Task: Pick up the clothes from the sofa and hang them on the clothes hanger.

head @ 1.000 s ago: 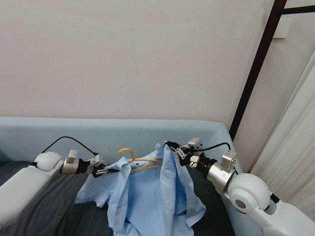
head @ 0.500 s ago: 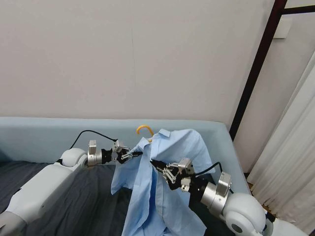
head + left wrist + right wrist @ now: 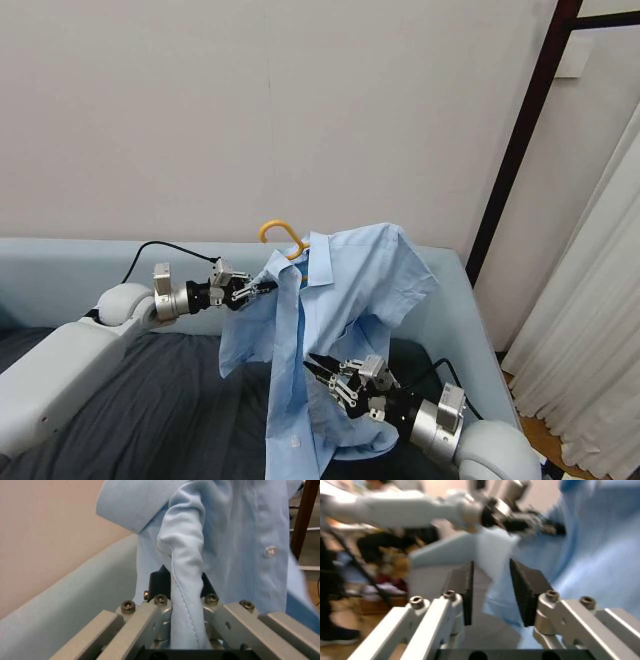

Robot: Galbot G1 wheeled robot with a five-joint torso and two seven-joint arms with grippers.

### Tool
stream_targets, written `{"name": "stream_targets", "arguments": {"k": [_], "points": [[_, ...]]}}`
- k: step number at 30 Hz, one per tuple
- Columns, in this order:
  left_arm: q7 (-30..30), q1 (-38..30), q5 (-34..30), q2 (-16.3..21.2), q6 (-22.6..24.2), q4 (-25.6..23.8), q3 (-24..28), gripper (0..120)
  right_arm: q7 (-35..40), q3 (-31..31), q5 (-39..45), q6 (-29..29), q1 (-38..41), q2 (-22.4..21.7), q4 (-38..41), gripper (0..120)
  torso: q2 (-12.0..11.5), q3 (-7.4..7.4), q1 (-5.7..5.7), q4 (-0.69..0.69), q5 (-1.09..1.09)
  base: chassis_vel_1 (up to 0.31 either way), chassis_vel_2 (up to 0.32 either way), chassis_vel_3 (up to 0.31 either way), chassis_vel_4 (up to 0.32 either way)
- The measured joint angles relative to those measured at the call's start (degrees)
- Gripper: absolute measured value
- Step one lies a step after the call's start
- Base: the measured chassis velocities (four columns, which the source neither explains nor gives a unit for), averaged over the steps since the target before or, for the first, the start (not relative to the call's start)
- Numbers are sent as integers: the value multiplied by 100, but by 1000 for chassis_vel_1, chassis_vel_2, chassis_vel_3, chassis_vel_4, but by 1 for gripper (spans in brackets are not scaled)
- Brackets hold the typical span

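Nearest, the right gripper (image 3: 322,370) sits low, its fingers (image 3: 466,592) spread and released with nothing between them. The light blue shirt (image 3: 350,290) drapes just beyond and above them. Farther off, the left gripper (image 3: 262,291) has its fingers (image 3: 158,583) clenched on a fold of the shirt's front edge. Just above those fingers, the orange hanger (image 3: 278,231) hook rises from the collar, with the sofa (image 3: 90,265) backrest behind.

Your left arm stretches forward at shoulder height, its gripper (image 3: 258,291) clamped on the shirt (image 3: 350,280). Your right gripper (image 3: 325,373) sits low, fingers apart.
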Motion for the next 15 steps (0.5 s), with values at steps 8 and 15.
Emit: {"name": "stream_targets", "arguments": {"k": [8, 15], "points": [[709, 291, 194, 404, 169, -70, -325, 2, 675, 550, 809, -82, 47, -83, 331, 61, 0, 0, 0, 1, -1, 0, 0, 0, 0], [1622, 450, 565, 697, 262, -1, -605, 2, 2089, 544, 749, -464, 256, -255, 460, 84, 0, 0, 0, 1, 0, 0, 0, 0, 0]]}}
